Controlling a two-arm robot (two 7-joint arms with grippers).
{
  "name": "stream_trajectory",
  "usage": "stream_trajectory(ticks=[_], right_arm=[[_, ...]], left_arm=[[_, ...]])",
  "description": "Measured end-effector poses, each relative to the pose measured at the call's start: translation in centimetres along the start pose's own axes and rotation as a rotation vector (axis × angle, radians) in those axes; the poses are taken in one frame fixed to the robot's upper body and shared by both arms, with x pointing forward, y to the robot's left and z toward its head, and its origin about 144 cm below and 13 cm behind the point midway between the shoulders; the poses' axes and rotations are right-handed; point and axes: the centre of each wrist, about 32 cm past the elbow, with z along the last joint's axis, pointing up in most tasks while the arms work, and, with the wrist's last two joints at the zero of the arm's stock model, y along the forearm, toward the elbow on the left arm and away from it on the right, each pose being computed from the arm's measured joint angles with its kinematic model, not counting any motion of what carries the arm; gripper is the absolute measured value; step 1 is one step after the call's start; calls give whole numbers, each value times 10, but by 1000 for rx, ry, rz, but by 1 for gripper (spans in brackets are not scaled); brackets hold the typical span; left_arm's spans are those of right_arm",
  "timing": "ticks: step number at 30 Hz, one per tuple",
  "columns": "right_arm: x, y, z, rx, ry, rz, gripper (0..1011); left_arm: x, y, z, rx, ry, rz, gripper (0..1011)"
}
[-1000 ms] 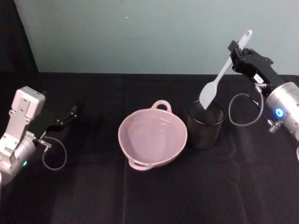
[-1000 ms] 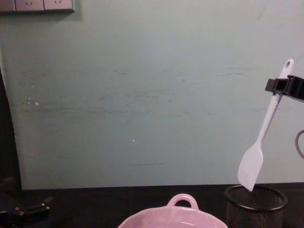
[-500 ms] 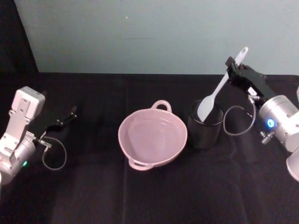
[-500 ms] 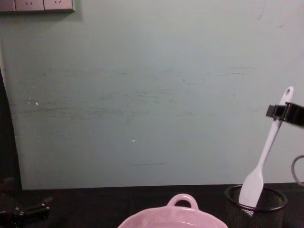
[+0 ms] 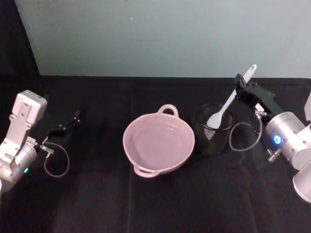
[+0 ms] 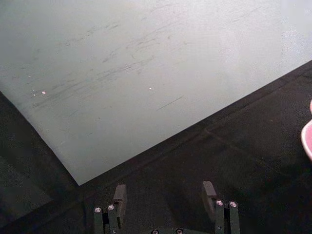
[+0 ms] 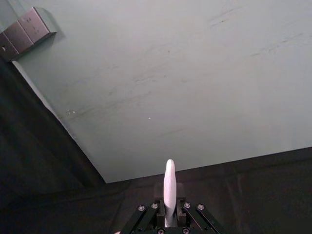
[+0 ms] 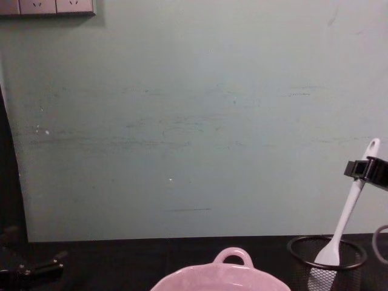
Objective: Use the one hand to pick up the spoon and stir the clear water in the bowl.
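The white spoon [image 5: 224,106] leans with its blade down inside the black wire-mesh cup [image 5: 214,132], handle up toward the back right. My right gripper [image 5: 239,89] is shut on the handle just below its holed end; from the chest, the right gripper [image 8: 359,168] clamps the spoon [image 8: 348,209] over the cup [image 8: 303,254]. In the right wrist view the spoon [image 7: 169,187] rises between the gripper's fingers [image 7: 148,214]. The pale pink bowl [image 5: 127,138] holding clear water [image 5: 160,141] sits left of the cup. My left gripper [image 5: 75,116] rests open at the far left.
The black cloth covers the table, with a pale green wall behind. A cable loop [image 5: 240,136] hangs from the right wrist beside the cup. The bowl's loop handle [image 8: 233,254] shows low in the chest view. The left gripper [image 6: 164,187] holds nothing.
My right gripper has come down and slightly back, lowering the spoon. Its blade went from above the mesh cup's rim to inside the cup. The left arm has not moved.
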Motion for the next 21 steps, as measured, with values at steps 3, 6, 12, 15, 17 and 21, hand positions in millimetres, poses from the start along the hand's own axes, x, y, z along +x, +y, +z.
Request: stream_trajectory(ticks=[3,6,12,15,17,21], right_arm=[[0,-1,-5,5,8,-5,131],[0,-1,-8,10,17,-7,131],[3,-1,-14,6,46,-10,131],[4,-1,-15,2,57,-9,131],[4,-1,-17,-1,64,-9,131],[5,-1,-19,-5,69,-7,131]], left_arm=[[0,0,0,0,0,0,1011],[0,0,0,0,0,0,1011],[0,0,0,0,0,0,1011],[0,0,0,0,0,0,1011],[0,0,0,0,0,0,1011],[0,0,0,0,0,0,1011]])
